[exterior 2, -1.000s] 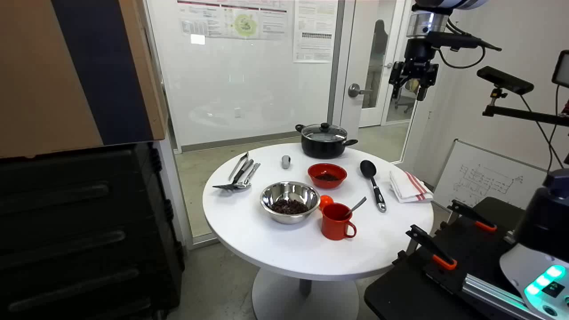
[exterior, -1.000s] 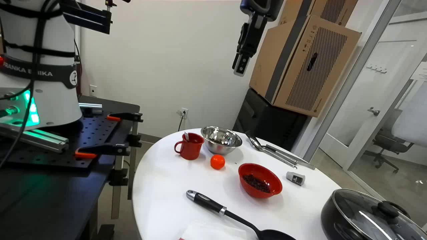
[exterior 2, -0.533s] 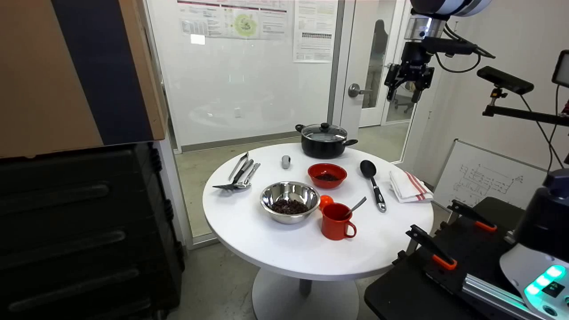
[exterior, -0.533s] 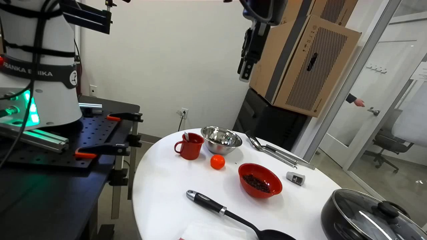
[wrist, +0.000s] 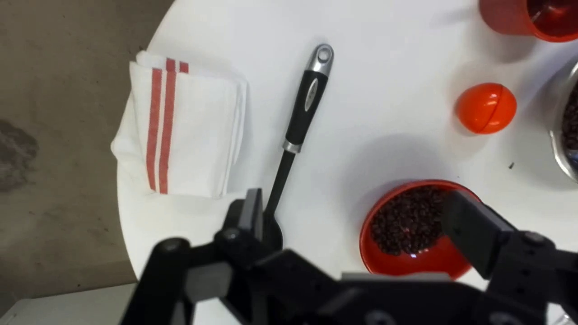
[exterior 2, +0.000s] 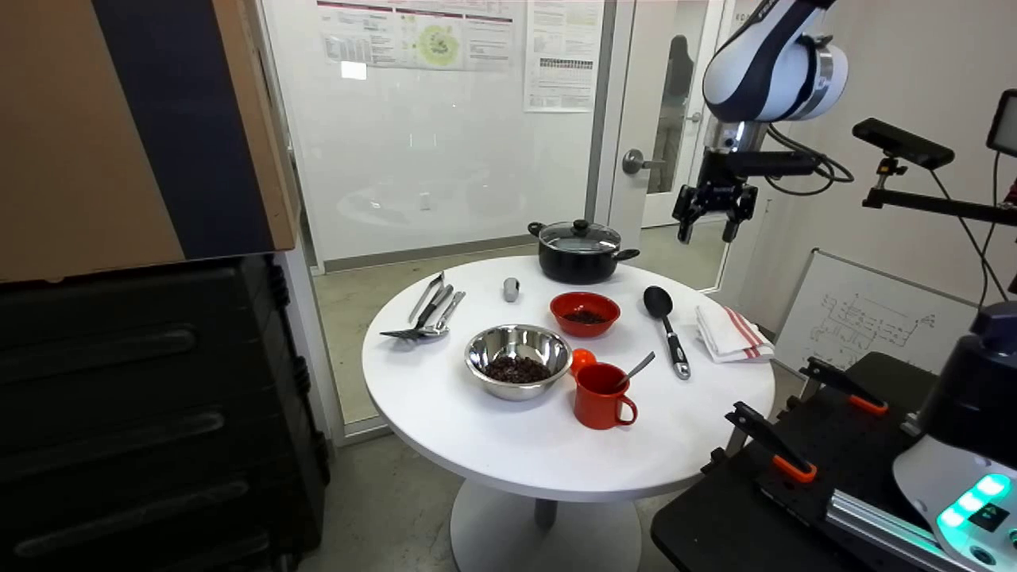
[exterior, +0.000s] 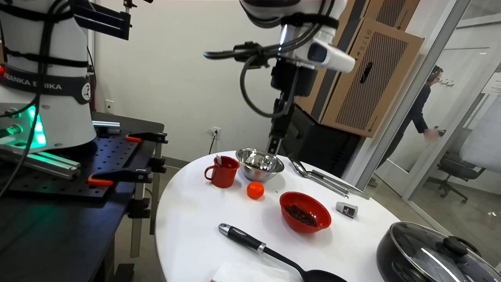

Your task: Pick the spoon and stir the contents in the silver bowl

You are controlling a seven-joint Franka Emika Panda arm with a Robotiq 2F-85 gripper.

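The black spoon lies on the white table, in both exterior views (exterior: 247, 239) (exterior 2: 674, 346) and in the wrist view (wrist: 301, 109). Its handle shows whole in the wrist view; its scoop is partly behind a finger (wrist: 251, 212). The silver bowl (exterior 2: 508, 389) holds dark beans (exterior 2: 516, 370); it also shows in an exterior view (exterior: 256, 173) and at the right edge of the wrist view (wrist: 560, 149). My gripper (exterior 2: 707, 233) is open and empty, in the air above the table. In the wrist view the gripper (wrist: 360, 221) has its fingers wide apart, over the scoop and the red bowl.
The red bowl (exterior 2: 585, 327) with beans, a red mug (exterior 2: 597, 407) holding a utensil and an orange egg-like ball (wrist: 486, 108) stand nearby. A folded towel (wrist: 198, 131) lies beside the spoon. A lidded pot (exterior 2: 580, 262), metal utensils (exterior 2: 429, 310) and a small grey object (exterior 2: 511, 289) are farther off.
My gripper has come down towards the table and shifted slightly left in an exterior view, staying open. A person has appeared behind the glass by the door. The table things have not moved.
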